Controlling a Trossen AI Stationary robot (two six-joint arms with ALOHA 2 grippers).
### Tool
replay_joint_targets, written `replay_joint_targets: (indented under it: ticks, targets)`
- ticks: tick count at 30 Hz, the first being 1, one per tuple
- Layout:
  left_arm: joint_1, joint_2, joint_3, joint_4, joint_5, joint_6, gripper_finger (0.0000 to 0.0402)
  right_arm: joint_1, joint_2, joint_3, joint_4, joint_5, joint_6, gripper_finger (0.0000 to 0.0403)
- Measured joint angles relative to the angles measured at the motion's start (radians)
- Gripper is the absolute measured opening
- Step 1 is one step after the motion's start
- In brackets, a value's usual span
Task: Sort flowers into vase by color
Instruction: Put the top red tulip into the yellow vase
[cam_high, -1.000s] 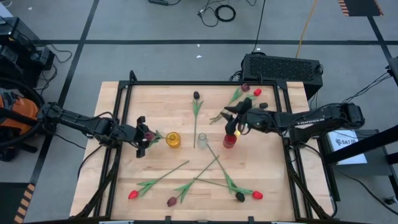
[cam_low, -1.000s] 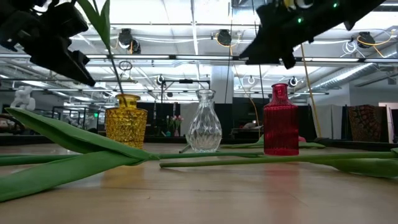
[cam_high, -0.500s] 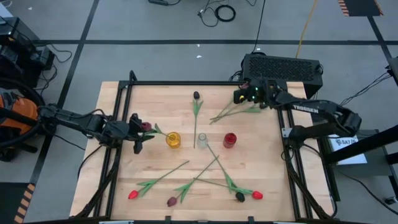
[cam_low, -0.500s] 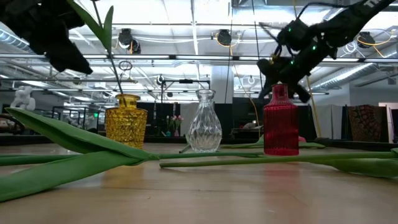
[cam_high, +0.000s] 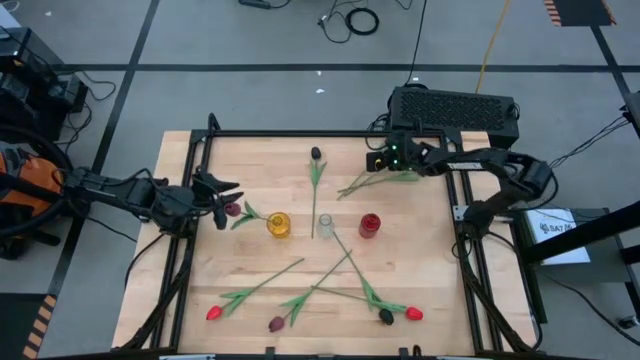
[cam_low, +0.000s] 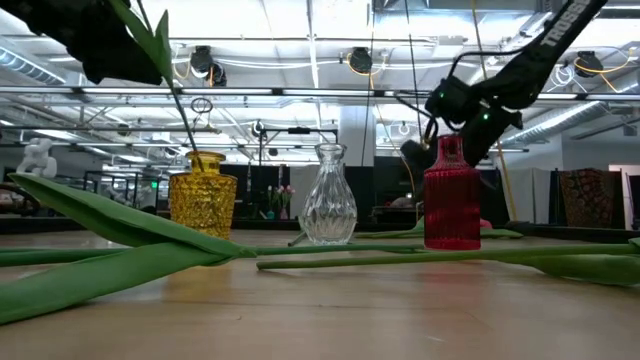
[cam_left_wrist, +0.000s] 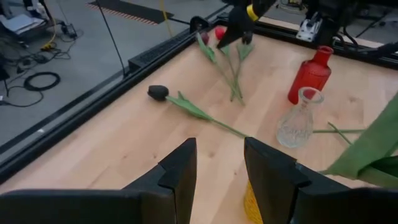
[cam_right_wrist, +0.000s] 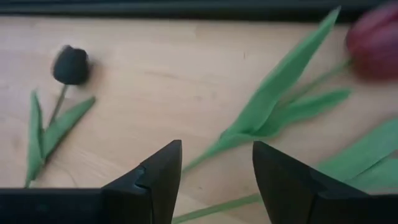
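Wood bench (cam_high: 180, 260), high view: yellow vase (cam_high: 278, 224), clear vase (cam_high: 325, 226) and red vase (cam_high: 369, 224) stand in a row mid-bench. Loose flowers (cam_high: 316, 287) lie crossed along the near edge, and one black tulip (cam_high: 316, 154) lies by the far edge.
Left jaws, high view: near the left edge, just beside a maroon tulip (cam_high: 235, 209) whose stem runs to the yellow vase.
Right jaws, high view: over the three tulips (cam_high: 375, 180) towards the far right corner.
Low view: a thin stem (cam_low: 185, 125) leans in the yellow vase, and long leaves lie across the front.
Left wrist view: jaws apart with bare bench between them, nothing held.
Right wrist view: jaws apart, straddling a green stem (cam_right_wrist: 214, 149) but not closed on it. A dark red head (cam_right_wrist: 375, 40) lies off to one side.
Handling: probably very light and springy, with soft heads and leaves. Taking hold mid-stem, clear of the leaves, seems best, since a thin stem may slip or swivel in the jaws.
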Motion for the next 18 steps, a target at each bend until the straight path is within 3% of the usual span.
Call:
replay_joint_targets:
  ticks: [7, 18]
  targets:
    - [0.000, 0.000, 0.000, 0.001, 0.000, 0.025, 0.0140, 0.034, 0.095, 0.008, 0.152, -0.016, 0.070, 0.0182]
    - [0.000, 0.000, 0.000, 0.001, 0.000, 0.044, 0.0140, 0.071, 0.145, 0.040, 0.081, -0.010, 0.104, 0.0166]
